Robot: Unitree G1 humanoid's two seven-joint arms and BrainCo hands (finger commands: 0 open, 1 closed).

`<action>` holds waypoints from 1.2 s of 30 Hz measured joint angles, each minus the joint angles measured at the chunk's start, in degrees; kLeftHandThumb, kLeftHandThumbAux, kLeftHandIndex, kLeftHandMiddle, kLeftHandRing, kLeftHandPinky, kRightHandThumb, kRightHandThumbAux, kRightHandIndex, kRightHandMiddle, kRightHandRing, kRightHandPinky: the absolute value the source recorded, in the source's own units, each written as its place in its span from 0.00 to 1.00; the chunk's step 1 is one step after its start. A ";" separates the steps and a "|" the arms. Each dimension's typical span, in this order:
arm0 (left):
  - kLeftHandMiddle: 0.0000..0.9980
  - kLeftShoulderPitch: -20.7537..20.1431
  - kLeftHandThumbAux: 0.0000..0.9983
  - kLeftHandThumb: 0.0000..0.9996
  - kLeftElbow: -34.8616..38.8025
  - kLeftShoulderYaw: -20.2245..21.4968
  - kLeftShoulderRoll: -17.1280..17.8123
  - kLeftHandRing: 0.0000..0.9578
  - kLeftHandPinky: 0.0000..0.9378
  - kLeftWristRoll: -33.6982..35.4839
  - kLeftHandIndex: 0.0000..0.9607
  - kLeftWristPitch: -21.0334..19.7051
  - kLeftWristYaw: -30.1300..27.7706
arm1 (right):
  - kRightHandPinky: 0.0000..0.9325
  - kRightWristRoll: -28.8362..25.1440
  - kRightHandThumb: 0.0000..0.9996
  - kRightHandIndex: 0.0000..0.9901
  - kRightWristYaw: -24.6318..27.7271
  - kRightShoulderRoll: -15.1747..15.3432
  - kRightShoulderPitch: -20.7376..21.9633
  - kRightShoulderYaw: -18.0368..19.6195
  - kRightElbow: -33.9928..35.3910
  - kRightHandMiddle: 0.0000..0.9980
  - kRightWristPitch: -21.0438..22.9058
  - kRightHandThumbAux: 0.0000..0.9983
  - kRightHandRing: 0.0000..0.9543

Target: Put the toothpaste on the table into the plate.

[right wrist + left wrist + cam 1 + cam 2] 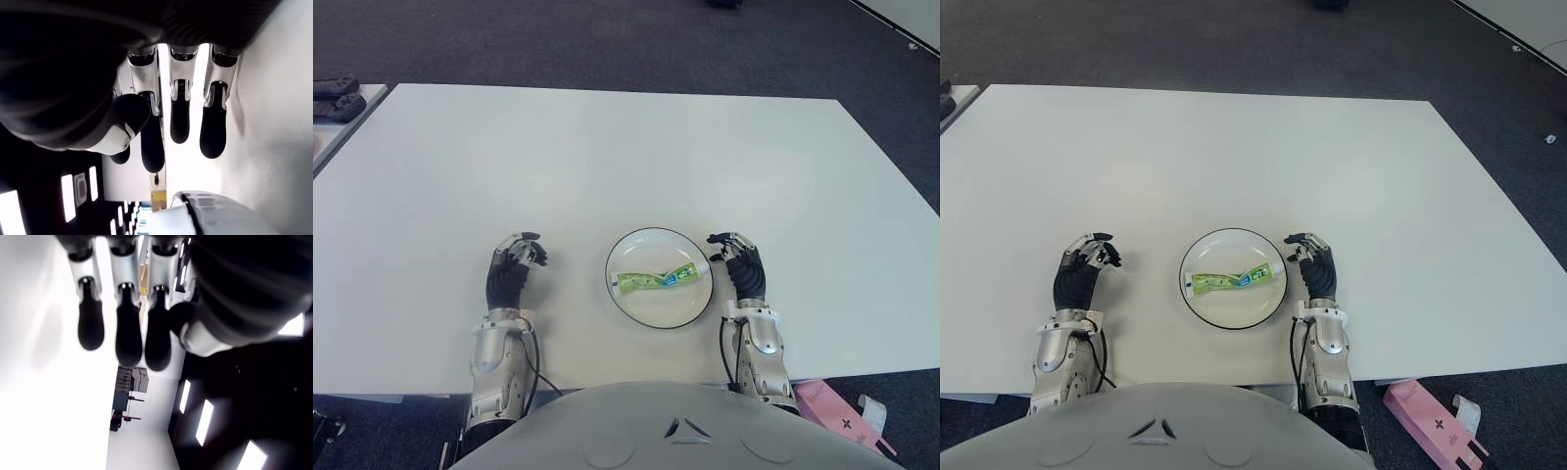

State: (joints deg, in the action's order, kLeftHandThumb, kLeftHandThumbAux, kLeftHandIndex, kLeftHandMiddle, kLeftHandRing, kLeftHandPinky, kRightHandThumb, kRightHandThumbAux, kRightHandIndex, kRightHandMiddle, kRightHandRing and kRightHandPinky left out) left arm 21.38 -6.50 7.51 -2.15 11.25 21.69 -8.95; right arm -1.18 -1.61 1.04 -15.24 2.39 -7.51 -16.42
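Observation:
A green and white toothpaste tube lies flat inside the round white plate with a dark rim, near the table's front edge. My right hand shows just right of the plate, fingers relaxed and holding nothing; its wrist view shows the plate rim close by. My left hand shows well to the left of the plate, fingers loosely curled and empty.
The white table stretches far back and to both sides. Dark controllers lie on a side surface at the far left. A pink box lies on the floor at the front right.

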 measured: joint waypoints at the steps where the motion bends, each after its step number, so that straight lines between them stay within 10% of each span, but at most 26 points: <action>1: 0.60 0.00 0.72 0.70 0.03 -0.01 0.00 0.62 0.61 -0.01 0.45 -0.08 0.00 | 0.55 0.25 0.84 0.44 -0.07 0.00 0.00 -0.03 -0.22 0.46 -0.39 0.69 0.55; 36: 0.61 0.37 0.72 0.70 0.51 0.14 0.48 0.62 0.62 0.12 0.45 -1.12 -0.06 | 0.54 2.62 0.84 0.45 -2.93 -1.46 -0.74 -0.53 -0.89 0.46 -2.37 0.69 0.54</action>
State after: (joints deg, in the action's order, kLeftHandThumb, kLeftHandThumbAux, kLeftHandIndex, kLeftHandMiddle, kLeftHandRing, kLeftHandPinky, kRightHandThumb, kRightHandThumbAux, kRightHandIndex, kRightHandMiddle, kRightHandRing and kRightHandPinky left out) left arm 21.75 -5.99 7.66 -1.67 11.37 20.57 -9.00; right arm 1.45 -4.54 -0.42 -15.98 1.86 -8.41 -18.80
